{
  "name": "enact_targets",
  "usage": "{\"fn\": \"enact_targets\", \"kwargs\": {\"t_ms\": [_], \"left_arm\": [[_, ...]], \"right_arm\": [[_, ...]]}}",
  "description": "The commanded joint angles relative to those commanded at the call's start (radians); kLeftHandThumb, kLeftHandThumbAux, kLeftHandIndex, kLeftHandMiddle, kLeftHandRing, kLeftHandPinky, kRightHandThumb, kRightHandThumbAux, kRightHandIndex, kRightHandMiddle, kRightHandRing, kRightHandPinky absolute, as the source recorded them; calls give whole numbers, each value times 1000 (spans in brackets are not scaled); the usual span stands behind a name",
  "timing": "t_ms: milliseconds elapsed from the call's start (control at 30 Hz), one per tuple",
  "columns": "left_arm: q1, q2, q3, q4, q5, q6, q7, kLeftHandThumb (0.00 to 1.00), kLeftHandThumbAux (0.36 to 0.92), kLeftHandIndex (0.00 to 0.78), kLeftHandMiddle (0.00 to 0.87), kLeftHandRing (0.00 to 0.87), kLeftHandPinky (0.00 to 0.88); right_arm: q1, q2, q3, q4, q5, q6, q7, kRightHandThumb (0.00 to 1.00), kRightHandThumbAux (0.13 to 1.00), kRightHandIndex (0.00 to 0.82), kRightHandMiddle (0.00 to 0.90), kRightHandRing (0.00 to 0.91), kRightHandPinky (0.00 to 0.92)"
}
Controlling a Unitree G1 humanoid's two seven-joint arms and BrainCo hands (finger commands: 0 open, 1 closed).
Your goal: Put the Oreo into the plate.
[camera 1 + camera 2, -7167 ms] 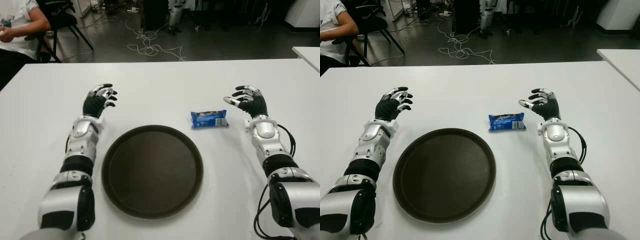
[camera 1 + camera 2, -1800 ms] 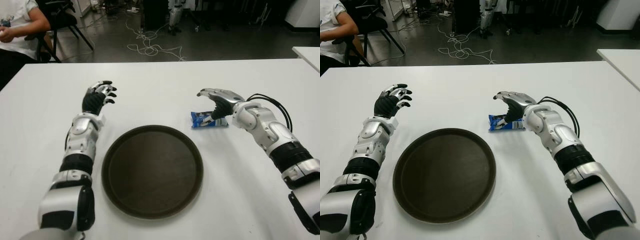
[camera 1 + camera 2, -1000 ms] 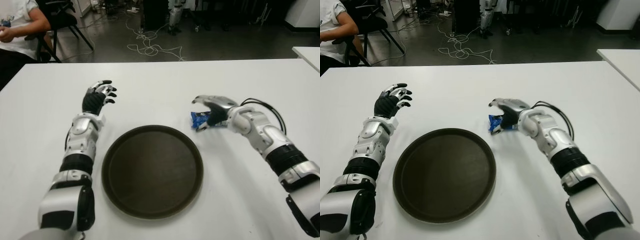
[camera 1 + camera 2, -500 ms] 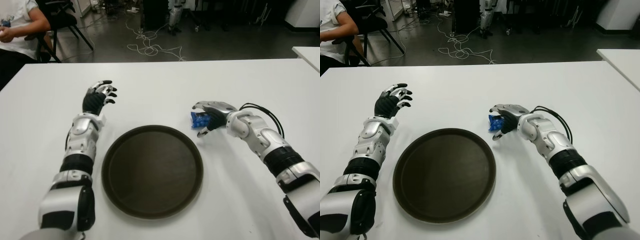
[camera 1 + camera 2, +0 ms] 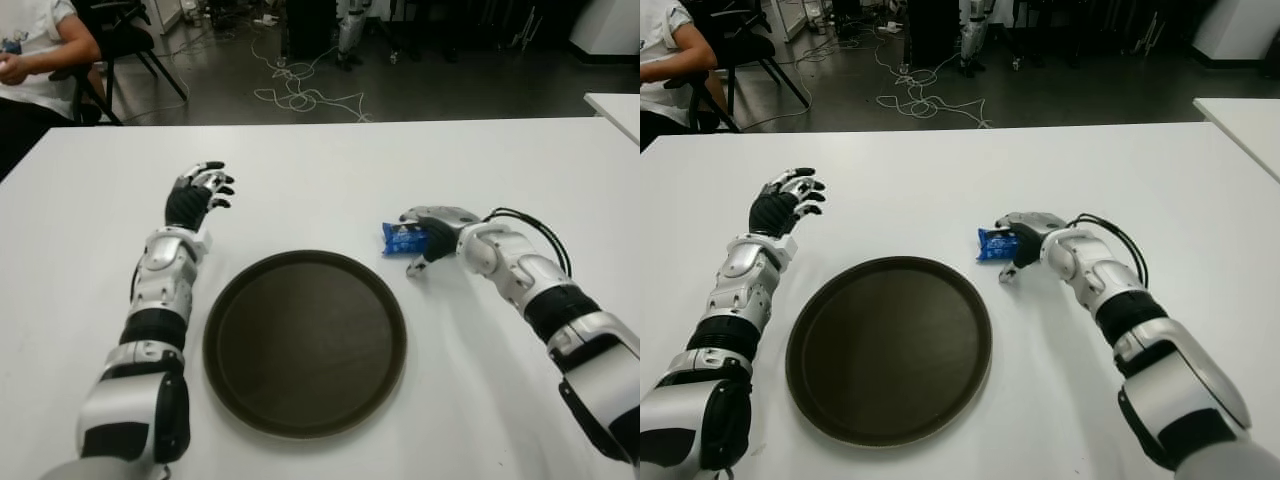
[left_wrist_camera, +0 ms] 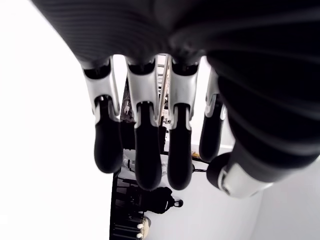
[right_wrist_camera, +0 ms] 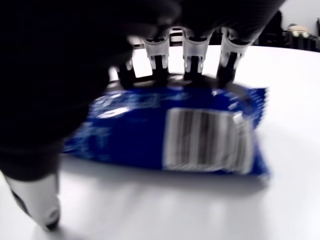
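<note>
The curled fingertips (image 7: 192,70) of the right hand (image 5: 428,236) press over the far edge of the blue foil Oreo packet (image 7: 170,131), while the thumb stays off it nearer the camera, so the grip looks only half closed. The packet lies on the white table (image 5: 480,160), just beside the round dark-brown plate (image 5: 305,342) on its right. This is the grasping step; next the thumb should close, then lift and carry leftward over the rim. The left hand (image 5: 196,196), fingers loosely spread and empty, shows left of the plate.
</note>
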Motion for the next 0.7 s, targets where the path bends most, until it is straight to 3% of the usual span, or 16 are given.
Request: {"fn": "enact_targets", "kwargs": {"t_ms": [133, 267, 700], "left_arm": [[1, 0, -1, -3, 0, 0, -1, 832, 675, 417, 471, 515, 564], [3, 1, -2, -3, 1, 0, -4, 819, 687, 362, 499, 516, 569], [0, 1, 0, -5, 0, 8, -1, 818, 690, 348, 505, 525, 601]], "right_arm": [[-22, 7, 8, 48, 3, 3, -10, 0, 660, 55, 54, 65, 83], [-32, 12, 10, 79, 8, 3, -28, 0, 684, 60, 51, 62, 84], [-54, 9, -9, 117, 32, 8, -38, 0, 715, 50, 43, 57, 82]]}}
